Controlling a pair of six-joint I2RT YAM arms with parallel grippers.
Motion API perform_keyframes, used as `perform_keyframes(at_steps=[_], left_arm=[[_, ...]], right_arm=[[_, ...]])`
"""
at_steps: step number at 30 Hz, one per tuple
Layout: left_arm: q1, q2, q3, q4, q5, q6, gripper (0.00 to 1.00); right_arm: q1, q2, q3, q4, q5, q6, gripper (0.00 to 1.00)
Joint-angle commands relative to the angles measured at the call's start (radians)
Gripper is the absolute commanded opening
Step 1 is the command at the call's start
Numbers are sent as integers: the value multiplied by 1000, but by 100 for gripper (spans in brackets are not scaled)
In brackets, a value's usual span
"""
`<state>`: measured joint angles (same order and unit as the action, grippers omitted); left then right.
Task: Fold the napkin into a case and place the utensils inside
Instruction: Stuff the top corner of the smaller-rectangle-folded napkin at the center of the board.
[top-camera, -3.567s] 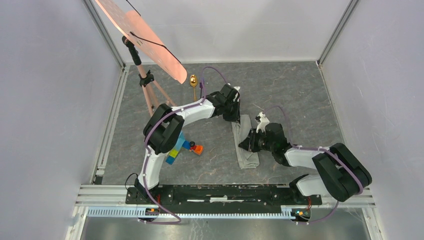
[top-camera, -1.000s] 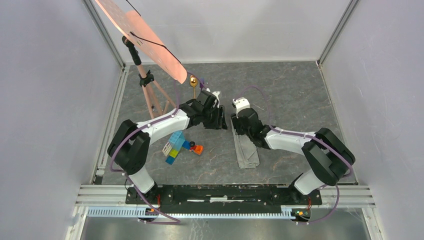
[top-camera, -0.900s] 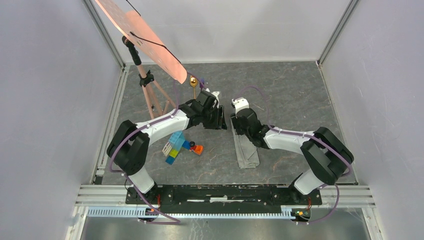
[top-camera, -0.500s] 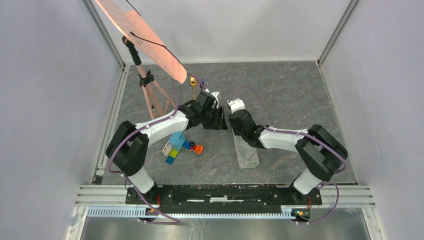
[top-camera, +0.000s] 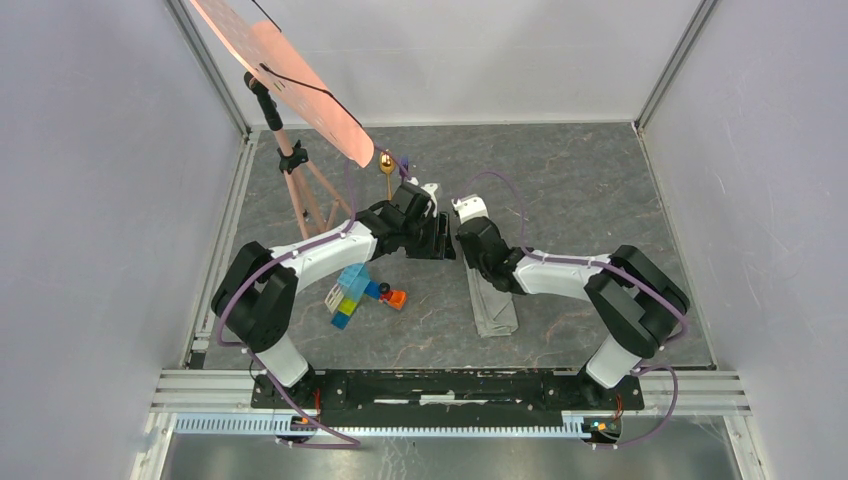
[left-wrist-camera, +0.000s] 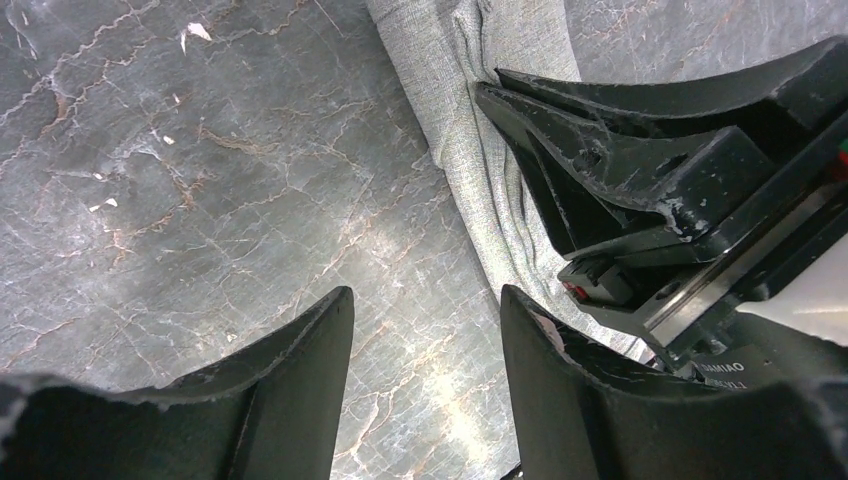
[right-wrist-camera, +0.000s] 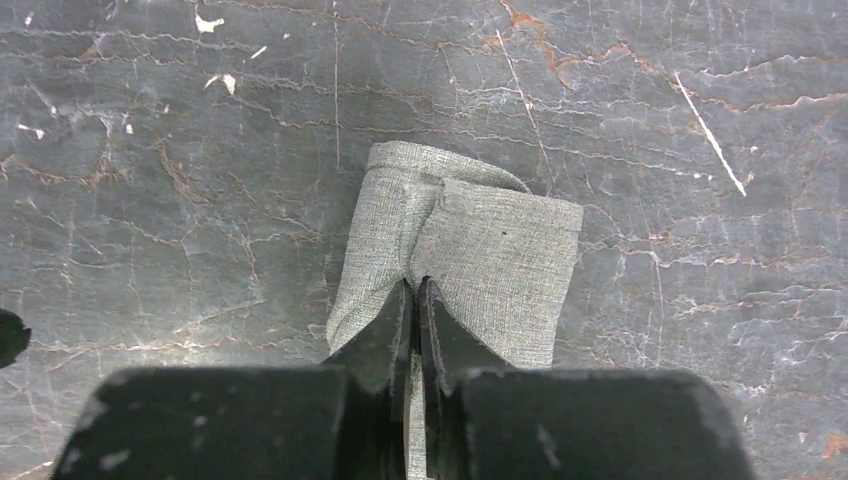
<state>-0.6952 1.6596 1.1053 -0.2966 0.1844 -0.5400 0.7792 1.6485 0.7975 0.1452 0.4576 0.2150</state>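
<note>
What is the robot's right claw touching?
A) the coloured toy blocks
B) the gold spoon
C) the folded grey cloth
C: the right gripper has its fingers closed together on the folded grey cloth, while the spoon lies apart, farther back on the table.

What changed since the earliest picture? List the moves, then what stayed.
The right claw slid up the case to its far end, now shut on a fold. The left claw drew back leftward, open beside it. Case, spoon and blocks stayed.
</note>
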Motion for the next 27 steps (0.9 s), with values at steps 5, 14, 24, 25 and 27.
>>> perform_keyframes(at_steps=[5, 14, 24, 25, 27], left_arm=[[0, 17, 7, 108, -34, -11, 60], [-50, 134, 49, 260, -175, 44, 52], [-178, 196, 45, 425, -451, 259, 41], [-183, 202, 36, 446, -449, 276, 41], [-190, 210, 21, 493, -439, 310, 40]], right_arm=[[-10, -103, 10, 0, -73, 25, 0], [-108, -192, -92, 38, -241, 116, 0], [-167, -208, -125, 81, -327, 154, 0], [-172, -211, -127, 83, -331, 155, 0], [-179, -214, -132, 88, -341, 160, 0]])
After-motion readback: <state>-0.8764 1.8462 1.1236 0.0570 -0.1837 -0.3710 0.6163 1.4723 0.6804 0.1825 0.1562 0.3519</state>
